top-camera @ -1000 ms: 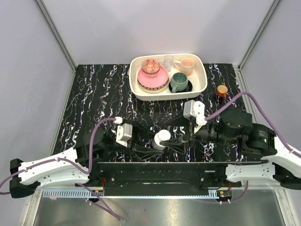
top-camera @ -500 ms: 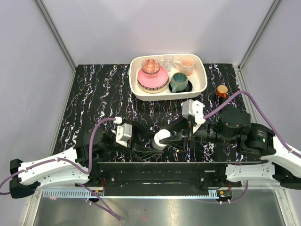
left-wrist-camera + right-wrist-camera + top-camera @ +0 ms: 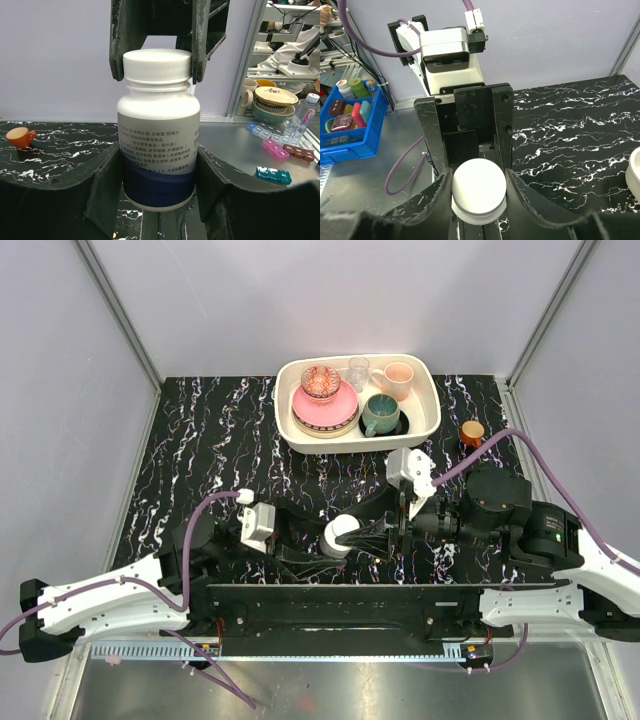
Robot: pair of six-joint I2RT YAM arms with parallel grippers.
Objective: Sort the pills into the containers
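Bottle look: I see a white bottle (image 3: 157, 145) of round plastic with a plain white screw cap (image 3: 157, 65). A pale grey label wraps its body, with a dark blue band at the base.
Writing: the label carries rows of small printed characters, too fine for me to read.
Place: it is held over the near middle of the black marbled desk (image 3: 220, 440), between the two arms, below the cream tray (image 3: 430, 425).
Axis: its long axis runs from one end effector to the other, cap end toward the right arm. From above it looks tilted.
Left end effector (image 3: 157, 192): clamped on the bottle's lower body, one finger on each side.
Right end effector (image 3: 479, 200): closed on the cap, its fingers pressing both sides.
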